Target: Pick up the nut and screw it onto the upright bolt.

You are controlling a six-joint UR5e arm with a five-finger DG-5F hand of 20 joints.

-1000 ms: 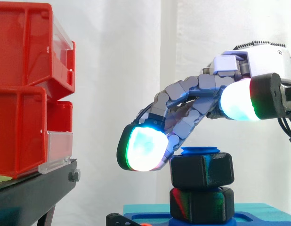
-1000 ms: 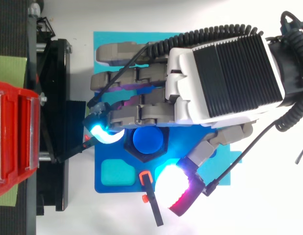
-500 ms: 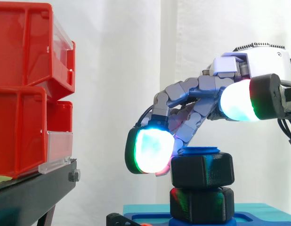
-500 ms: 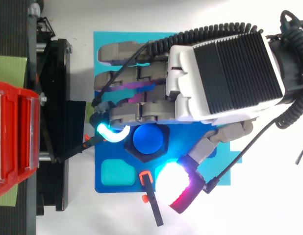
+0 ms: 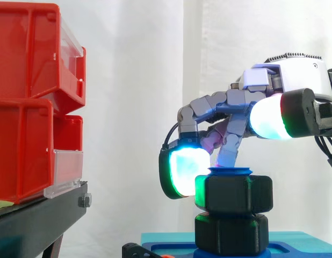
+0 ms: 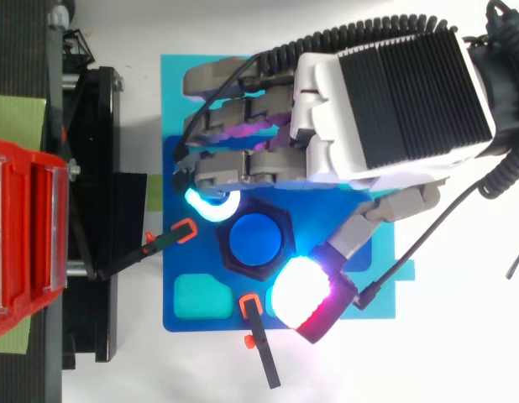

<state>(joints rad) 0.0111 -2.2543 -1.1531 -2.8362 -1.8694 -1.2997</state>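
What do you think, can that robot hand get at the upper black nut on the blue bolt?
Probably yes. The hand sits right above and beside the nut on the bolt, with nothing between them; the red bins stand off to one side.

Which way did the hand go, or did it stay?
Yes, it moved: the hand shifted a little, mostly toward the back and only slightly right.
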